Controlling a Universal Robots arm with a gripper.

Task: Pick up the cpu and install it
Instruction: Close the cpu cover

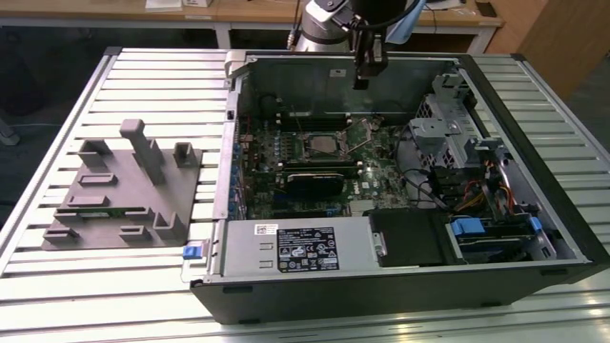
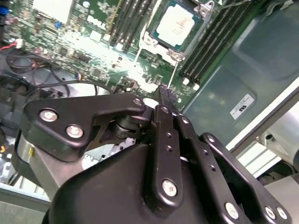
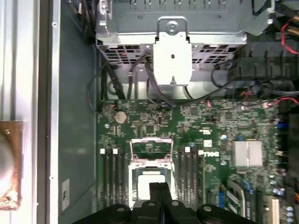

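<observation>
Below tool (image 3: 160, 185): cpu (image 2: 180, 25) is sitting in socket (image 2: 148, 41).
Tool: hovering above case (image 1: 401, 296), fingers (image 3: 155, 193) pressing together, gripping nothing.

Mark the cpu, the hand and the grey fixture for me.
cpu (image 2: 180, 25): second wrist view, middle of its metal top.
hand (image 3: 160, 186): first wrist view, between its fingertips.
grey fixture (image 1: 133, 193): exterior view, its flat base.
</observation>
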